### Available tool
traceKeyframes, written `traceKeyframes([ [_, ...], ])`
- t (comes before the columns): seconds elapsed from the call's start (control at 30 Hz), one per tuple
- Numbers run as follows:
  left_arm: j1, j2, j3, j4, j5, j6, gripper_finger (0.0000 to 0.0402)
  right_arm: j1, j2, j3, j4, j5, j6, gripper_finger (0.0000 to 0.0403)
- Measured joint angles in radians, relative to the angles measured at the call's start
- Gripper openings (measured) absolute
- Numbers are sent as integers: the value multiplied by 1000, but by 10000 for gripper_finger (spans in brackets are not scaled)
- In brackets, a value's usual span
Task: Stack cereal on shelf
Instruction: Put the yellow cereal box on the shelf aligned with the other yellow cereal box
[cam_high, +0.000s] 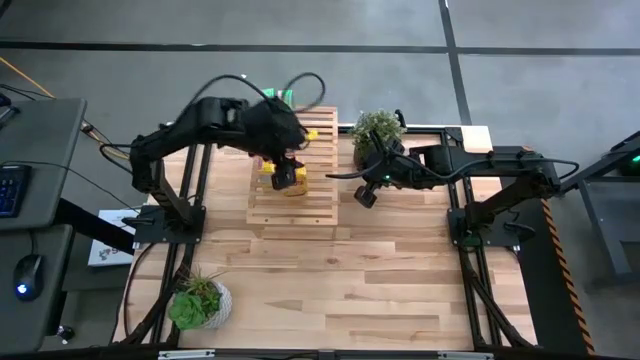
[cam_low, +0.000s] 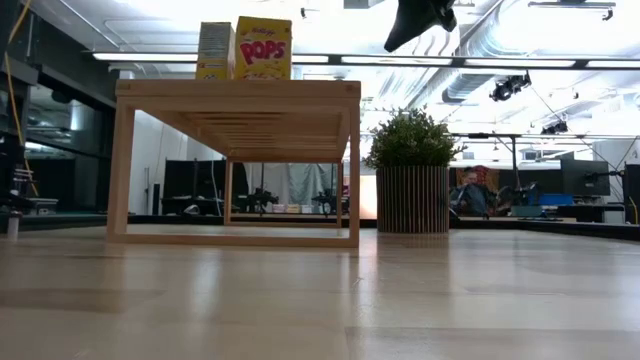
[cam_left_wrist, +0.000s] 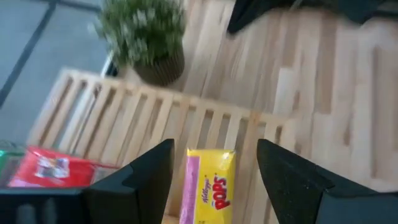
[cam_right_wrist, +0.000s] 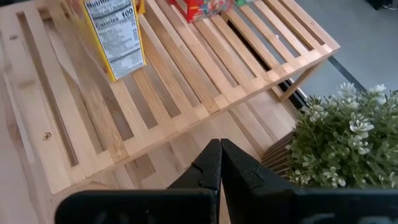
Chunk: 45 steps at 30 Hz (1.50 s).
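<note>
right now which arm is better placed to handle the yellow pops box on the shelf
Left. The left gripper hangs open directly over the yellow Pops box on the shelf, a finger on each side. The right gripper is shut, off the shelf's edge near the potted plant.

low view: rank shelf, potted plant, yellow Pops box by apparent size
1. shelf, largest.
2. potted plant.
3. yellow Pops box, smallest.
The plant may sit at a different depth than the shelf, so this is apparent size only.
</note>
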Motion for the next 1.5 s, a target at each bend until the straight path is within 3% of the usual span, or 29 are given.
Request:
traceKeyframes([
  [0.13, -14, -39, 54, 10, 37, -14, 207, 0, 0, 0, 27, -36, -28, 0],
  [0.27, -77, -123, 18, 36, 5, -39, 156, 0, 0, 0, 38, -152, -115, 0],
  [0.43, -226, -305, -210, 237, -165, -67, 34, 1, -11, -79, 100, -218, -131, 0],
  [0.5, -286, -400, -351, 342, -226, -108, 10, 1, -20, -138, 196, -277, -128, 0],
  [0.7, -447, -686, -799, 712, -420, -212, 4, 2, -14, -335, 697, -553, -38, 0],
  [0.83, -489, -839, -1037, 937, -476, -227, 3, 1, 16, -379, 898, -555, 46, 0],
  [0.97, -481, -940, -1191, 1040, -478, -205, 1, -12, 86, -324, 889, -541, 45, 0],
  [1.3, -429, -1093, -1244, 1090, -489, 46, 0, -81, 246, -166, 769, -476, -63, 0],
  [1.5, -412, -1164, -1243, 1085, -489, 55, 0, -138, 264, -146, 744, -526, -117, 0],
])
